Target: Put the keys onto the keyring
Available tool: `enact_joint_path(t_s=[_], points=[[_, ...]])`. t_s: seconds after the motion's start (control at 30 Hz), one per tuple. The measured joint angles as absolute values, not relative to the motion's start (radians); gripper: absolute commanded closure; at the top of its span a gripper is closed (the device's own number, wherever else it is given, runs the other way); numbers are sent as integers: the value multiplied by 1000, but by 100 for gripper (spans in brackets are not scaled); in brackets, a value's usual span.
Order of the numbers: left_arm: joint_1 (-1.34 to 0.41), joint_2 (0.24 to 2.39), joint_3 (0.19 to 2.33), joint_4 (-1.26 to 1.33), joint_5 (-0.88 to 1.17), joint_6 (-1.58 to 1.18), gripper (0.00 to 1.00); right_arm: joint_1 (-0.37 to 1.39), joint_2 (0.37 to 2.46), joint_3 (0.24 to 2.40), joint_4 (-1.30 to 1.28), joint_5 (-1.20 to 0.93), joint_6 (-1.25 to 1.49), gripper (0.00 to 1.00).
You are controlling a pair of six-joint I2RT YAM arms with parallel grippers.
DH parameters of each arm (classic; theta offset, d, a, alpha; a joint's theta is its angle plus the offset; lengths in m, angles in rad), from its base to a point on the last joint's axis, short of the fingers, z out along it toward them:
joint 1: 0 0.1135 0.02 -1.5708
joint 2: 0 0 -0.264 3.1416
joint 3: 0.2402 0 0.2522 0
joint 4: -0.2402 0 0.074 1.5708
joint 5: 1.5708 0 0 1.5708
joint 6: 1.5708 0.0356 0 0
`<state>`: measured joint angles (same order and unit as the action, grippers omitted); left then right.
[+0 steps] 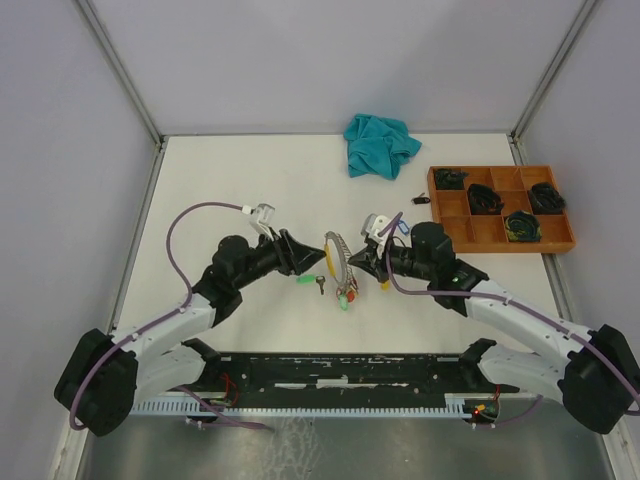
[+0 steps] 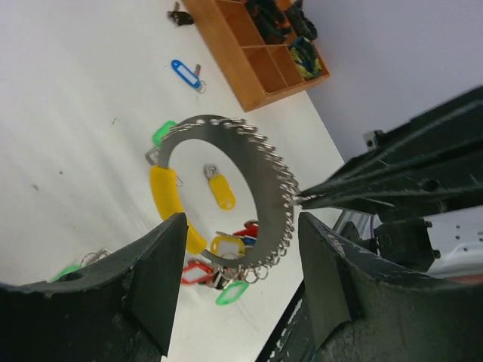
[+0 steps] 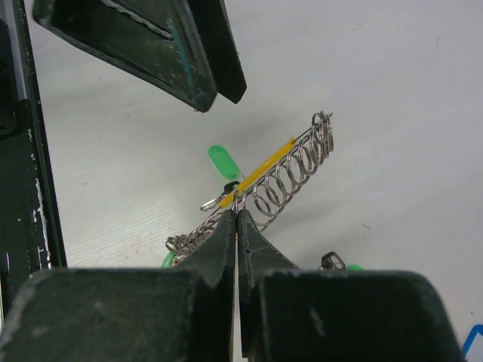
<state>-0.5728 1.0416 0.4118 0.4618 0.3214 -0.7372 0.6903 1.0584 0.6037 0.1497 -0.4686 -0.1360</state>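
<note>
Your right pincer [image 3: 237,216] is gripping the keyring [image 2: 219,126] upright so the wide, empty left pincer [image 2: 241,226] opposite can thread keys [image 2: 219,188].

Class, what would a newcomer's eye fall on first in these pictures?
The keyring, hung with colour-tagged keys, is held mid-table by the shut right gripper, with the open left gripper facing it. Next, the teal cloth at the far edge and the wooden tray at the right.

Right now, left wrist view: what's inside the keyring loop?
Through the keyring, a yellow-tagged key against the table, and red and yellow key tags at the loop's bottom. The left tool's finger covers the ring's lower-left edge.
</note>
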Motion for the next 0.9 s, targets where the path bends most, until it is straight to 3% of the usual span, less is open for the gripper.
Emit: enact_joint_path(t_s=[0.23,0.43,0.7,0.9], points=[[-594,1079,347,651,456,-569,34,676,1117,645,62,-473,-132,99],[-613,1238,345,810,509,-525,41,676,1169,675,5,-479,-128,99],[-626,1501,345,1055,596,-488,41,676,1279,688,-27,-479,-130,99],[-626,1560,348,1103,654,-407,41,676,1317,729,-74,-482,-142,99]])
